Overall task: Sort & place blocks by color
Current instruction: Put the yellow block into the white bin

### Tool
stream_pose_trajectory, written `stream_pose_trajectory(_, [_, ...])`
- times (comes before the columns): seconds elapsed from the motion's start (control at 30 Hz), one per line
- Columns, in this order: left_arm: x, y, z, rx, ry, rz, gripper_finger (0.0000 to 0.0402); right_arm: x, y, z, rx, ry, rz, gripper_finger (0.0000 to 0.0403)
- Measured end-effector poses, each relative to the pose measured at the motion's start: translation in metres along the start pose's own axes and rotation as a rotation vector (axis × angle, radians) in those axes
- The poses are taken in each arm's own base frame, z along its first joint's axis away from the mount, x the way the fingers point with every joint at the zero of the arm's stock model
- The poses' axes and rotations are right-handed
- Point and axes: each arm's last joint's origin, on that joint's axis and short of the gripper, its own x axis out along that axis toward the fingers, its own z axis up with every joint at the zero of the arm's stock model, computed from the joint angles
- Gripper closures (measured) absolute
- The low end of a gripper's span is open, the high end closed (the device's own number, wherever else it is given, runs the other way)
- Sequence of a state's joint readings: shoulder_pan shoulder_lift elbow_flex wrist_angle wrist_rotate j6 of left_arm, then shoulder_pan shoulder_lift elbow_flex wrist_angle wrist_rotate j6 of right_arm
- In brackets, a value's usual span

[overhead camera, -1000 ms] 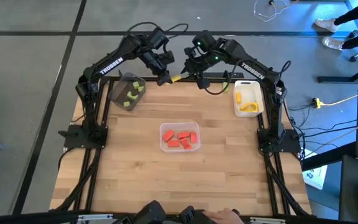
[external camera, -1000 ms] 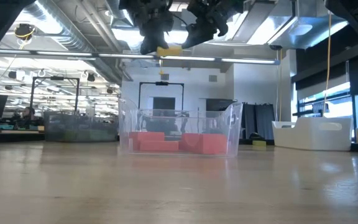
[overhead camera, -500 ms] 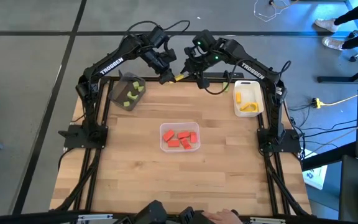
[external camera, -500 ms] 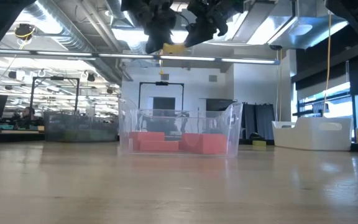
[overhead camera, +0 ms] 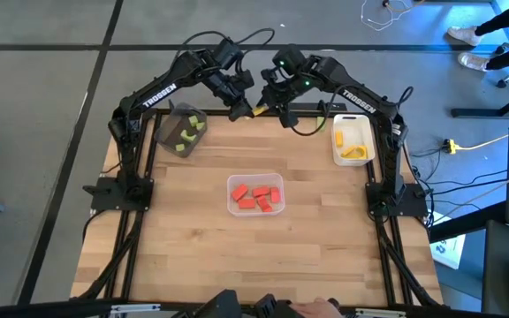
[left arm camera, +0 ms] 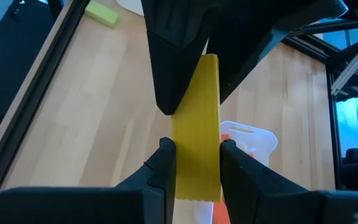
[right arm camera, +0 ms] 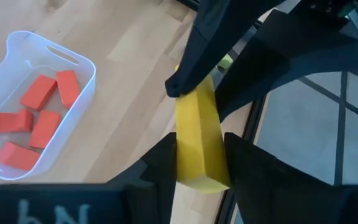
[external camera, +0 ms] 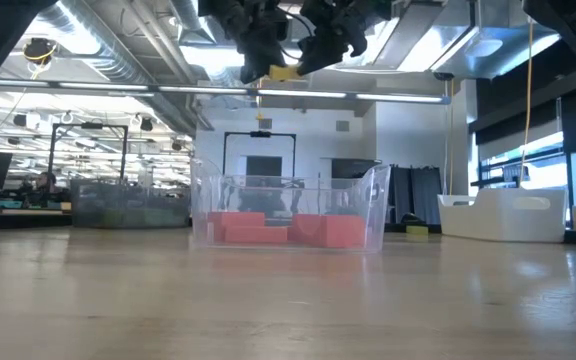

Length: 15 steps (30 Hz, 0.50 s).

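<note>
Both grippers are partly hiding a long yellow block point(overhead camera: 259, 108) high above the table's far edge. The left gripper point(overhead camera: 238, 109) is clamping one end of this smooth rectangular bar and the right gripper is starting to close around the other. Since the earlier frame the left gripper is standing slightly nearer the right one.

A clear tray point(overhead camera: 234, 208) sits mid-table, a dark grey tray point(overhead camera: 168, 132) and white tray point(overhead camera: 366, 159) apart
</note>
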<state>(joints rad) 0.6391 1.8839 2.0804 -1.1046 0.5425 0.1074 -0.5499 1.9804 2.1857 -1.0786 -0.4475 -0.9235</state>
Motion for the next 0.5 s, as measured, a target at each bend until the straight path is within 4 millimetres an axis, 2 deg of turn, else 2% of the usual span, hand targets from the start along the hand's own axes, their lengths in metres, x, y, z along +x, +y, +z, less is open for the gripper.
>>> stream_pose_trajectory(0.1, [0.0, 0.0, 0.0, -0.004, 0.0, -0.001, 0.0316, 0.001, 0.001, 0.001, -0.006, -0.001, 0.002, 0.0293])
stream_pose_trajectory(0.23, [0.0, 0.0, 0.0, -0.027, 0.001, -0.001, 0.0318, 0.003, 0.003, 0.005, -0.011, -0.004, 0.002, 0.035])
stream_pose_trajectory(0.5, [0.0, 0.003, -0.002, -0.034, 0.026, 0.117, 0.0317, 0.008, 0.009, 0.011, -0.032, 0.115, -0.07, 0.0351])
